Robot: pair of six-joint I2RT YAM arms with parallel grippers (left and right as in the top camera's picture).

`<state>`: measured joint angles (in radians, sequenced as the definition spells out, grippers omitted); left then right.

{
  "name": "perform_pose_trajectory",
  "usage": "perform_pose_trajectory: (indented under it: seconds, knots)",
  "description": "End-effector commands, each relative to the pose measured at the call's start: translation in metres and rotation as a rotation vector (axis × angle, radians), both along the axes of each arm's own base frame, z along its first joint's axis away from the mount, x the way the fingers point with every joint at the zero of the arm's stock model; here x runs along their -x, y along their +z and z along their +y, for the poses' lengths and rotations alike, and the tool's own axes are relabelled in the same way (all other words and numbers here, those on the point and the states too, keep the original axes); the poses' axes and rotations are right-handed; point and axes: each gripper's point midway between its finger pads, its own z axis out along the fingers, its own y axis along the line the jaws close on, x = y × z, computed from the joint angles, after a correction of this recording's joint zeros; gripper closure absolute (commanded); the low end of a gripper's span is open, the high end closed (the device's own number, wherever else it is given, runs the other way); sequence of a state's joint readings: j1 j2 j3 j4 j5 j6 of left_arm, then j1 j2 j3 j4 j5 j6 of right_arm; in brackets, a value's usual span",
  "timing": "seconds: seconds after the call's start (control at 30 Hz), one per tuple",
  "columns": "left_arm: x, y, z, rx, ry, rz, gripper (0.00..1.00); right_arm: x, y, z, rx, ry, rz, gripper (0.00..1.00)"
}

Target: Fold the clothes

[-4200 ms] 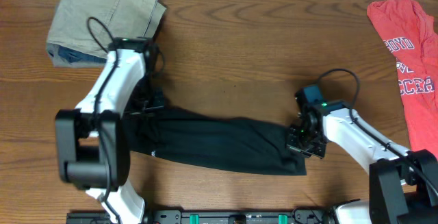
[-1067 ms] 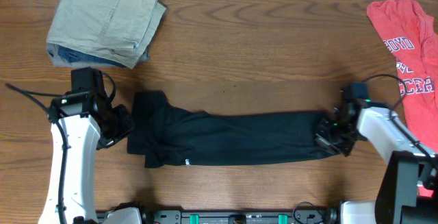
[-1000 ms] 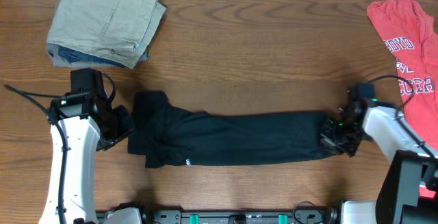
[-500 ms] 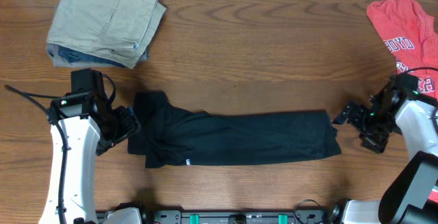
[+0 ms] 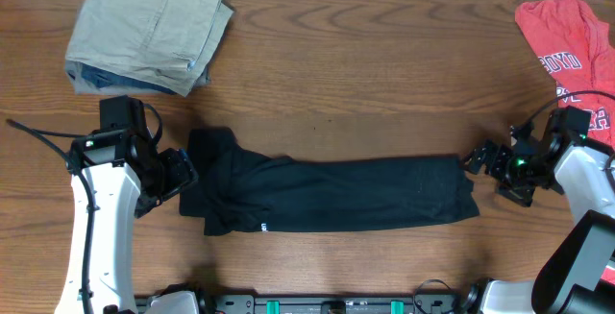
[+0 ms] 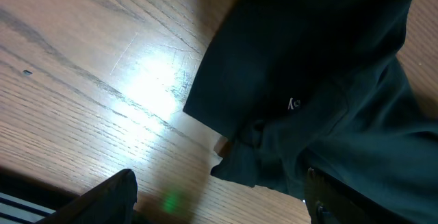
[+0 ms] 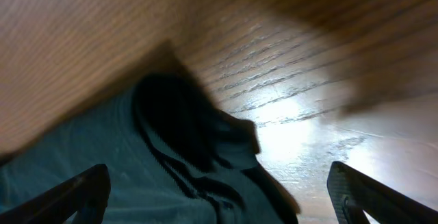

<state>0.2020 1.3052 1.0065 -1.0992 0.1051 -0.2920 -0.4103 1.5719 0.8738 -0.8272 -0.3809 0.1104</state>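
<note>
Shirt [image 5: 327, 194] between left pincer [image 5: 183, 172], right pincer [image 5: 485, 158]

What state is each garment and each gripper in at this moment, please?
Black short-sleeved collared fabric shirt: folded into a long band, lying flat, unheld.
Khaki fabric trousers: folded.
Red T-shirt with white lettering: unfolded, rumpled.
Left gripper: jaws open, at shirt's left end.
Right gripper: jaws open, beside shirt's right end.

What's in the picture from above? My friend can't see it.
A long black soft-fabric shirt lies folded across a brown wooden table, the left gripper and right gripper open at its ends. Folded khaki trousers lie top left, a red T-shirt top right.
</note>
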Motion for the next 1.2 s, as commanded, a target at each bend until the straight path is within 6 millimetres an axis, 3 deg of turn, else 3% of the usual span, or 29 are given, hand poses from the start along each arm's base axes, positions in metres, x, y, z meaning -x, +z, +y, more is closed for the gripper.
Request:
perform_pose_trajectory:
  seconds: [0.0, 0.53, 0.7, 0.87, 0.93, 1.07, 1.13, 1.17]
  knots:
    - [0.001, -0.001, 0.001, 0.002, 0.006, 0.006, 0.21, 0.005, -0.007, 0.017, -0.034, 0.061, 0.001, 0.01]
    - [0.001, -0.001, -0.001, 0.009, 0.005, 0.005, 0.22, 0.024, -0.029, 0.064, -0.072, 0.177, 0.036, 0.01]
    - [0.001, -0.001, -0.001, 0.009, 0.005, 0.004, 0.22, 0.025, -0.027, 0.077, -0.126, 0.176, 0.035, 0.16]
    - [0.001, -0.001, -0.001, 0.009, 0.005, 0.004, 0.21, 0.023, -0.019, 0.091, -0.211, 0.183, 0.008, 0.25]
    - [0.001, -0.001, -0.001, 0.009, 0.005, 0.004, 0.22, 0.023, -0.019, 0.092, -0.217, 0.183, 0.007, 0.35]
    - [0.0, -0.001, 0.0, 0.008, 0.005, 0.002, 0.22, 0.023, -0.02, 0.091, -0.209, 0.182, 0.011, 0.71]
    - [0.0, -0.001, 0.0, 0.008, 0.005, 0.002, 0.22, 0.022, -0.02, 0.089, -0.204, 0.155, 0.024, 0.94]
    - [0.0, -0.001, -0.001, 0.009, 0.005, 0.002, 0.21, 0.022, -0.02, 0.088, -0.202, 0.138, 0.032, 0.99]
